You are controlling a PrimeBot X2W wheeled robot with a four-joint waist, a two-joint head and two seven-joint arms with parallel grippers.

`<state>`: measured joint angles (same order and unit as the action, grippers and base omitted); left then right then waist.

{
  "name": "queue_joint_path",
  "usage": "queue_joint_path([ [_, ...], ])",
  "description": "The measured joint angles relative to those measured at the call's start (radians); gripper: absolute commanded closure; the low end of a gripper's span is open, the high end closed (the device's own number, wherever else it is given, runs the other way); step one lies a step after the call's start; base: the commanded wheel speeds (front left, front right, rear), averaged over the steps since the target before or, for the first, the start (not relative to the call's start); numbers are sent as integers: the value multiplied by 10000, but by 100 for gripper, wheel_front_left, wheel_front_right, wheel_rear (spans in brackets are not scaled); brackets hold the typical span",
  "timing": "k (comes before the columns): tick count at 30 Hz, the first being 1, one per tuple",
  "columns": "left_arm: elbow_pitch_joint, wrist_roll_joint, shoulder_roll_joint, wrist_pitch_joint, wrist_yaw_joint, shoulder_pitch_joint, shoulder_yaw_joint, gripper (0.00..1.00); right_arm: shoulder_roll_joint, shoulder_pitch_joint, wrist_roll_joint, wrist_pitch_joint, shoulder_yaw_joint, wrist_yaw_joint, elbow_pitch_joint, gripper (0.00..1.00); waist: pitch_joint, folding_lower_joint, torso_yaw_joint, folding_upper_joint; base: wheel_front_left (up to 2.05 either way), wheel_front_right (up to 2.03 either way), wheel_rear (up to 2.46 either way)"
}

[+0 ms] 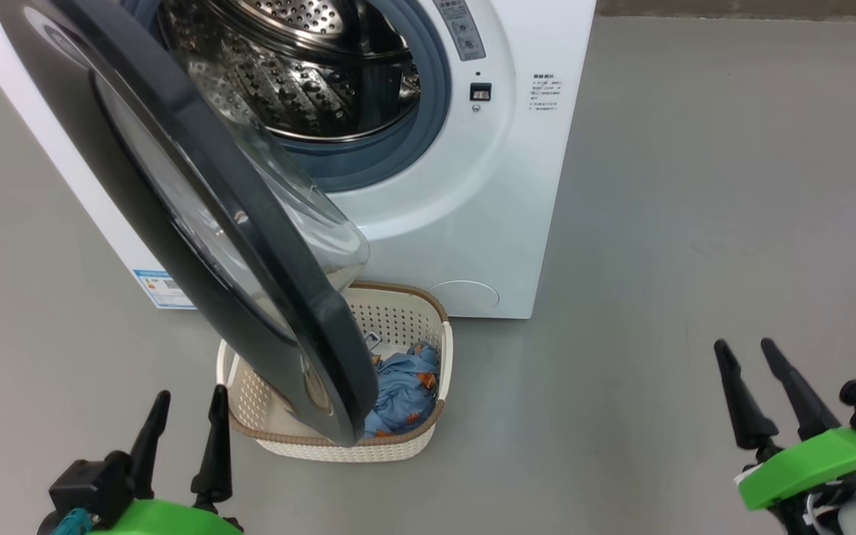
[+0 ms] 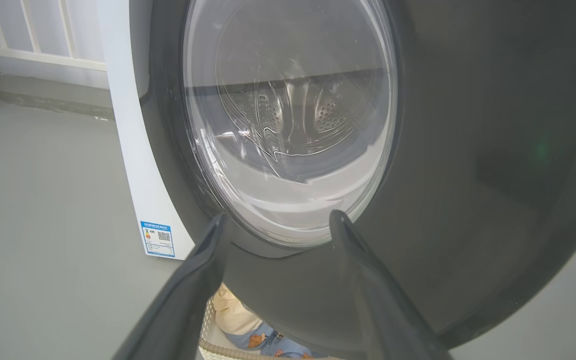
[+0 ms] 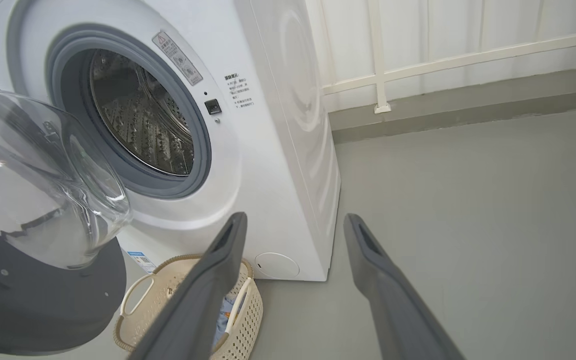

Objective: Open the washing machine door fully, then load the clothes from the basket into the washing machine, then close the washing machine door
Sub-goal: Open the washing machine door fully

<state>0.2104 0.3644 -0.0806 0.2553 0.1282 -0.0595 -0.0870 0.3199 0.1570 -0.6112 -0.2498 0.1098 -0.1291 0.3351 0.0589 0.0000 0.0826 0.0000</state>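
1. Black and glossy, the large round washing machine door [image 1: 198, 215] with its clear domed glass bowl is standing partly open, hinged on the left and angling out toward the near side.
2. The big white front-loading washing machine [image 1: 472, 208] is sitting at the far side of the grey floor [image 1: 695, 223], with its shiny steel drum [image 1: 302, 67] showing inside the grey rubber ring [image 1: 432, 111].
3. The small cream perforated plastic basket [image 1: 406, 438] with a brown rim is resting on the floor just in front of the machine, its left part lying under the door's lower edge.
4. The light blue garment [image 1: 402, 390] with orange-brown prints is lying in the basket. In the left wrist view, a plain cream garment [image 2: 233, 315] is lying beside it.
5. The left hand [image 1: 192, 391] is hovering at the near left, fingers spread and gripping nothing, pointing at the door's outer face.
6. The right hand [image 1: 744, 343] is hovering at the near right, well apart from the basket, fingers spread and empty.
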Motion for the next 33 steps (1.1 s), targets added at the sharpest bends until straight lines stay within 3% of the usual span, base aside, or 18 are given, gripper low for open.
queue_joint_path([
  [10, 2, 0, 10, 0, 0, 0, -15, 0, -460, -431, 1099, 2, -349, 0, 297, 0, 64, 0, 89, 0, 0, 0, 0],
  [22, 0, 0, 12, 0, 0, -5, -27, 0, -644, -559, 1177, 0, -629, 0, 330, 0, 164, 0, 114, 0, 0, 0, 0],
  [24, 0, 0, 12, 0, 0, -5, -29, 56, -652, -559, 1179, 2, -637, 0, 324, 0, 150, 0, 125, 0, 0, 0, 0],
  [25, 0, 0, 13, 0, 0, -5, -27, 100, -660, -559, 1191, 2, -640, 0, 318, 0, 140, 0, 132, 0, 0, 0, 0],
  [30, -211, 113, 48, 0, 0, -17, 111, 100, -692, -559, 1252, 0, -669, 0, 265, 0, 99, 0, 175, 0, 0, 0, 0],
  [33, -1049, 207, 50, -2, 0, -192, 395, 100, -700, -559, 1256, 0, -734, 0, 251, 0, 121, 0, 222, 0, 0, 0, 0],
])
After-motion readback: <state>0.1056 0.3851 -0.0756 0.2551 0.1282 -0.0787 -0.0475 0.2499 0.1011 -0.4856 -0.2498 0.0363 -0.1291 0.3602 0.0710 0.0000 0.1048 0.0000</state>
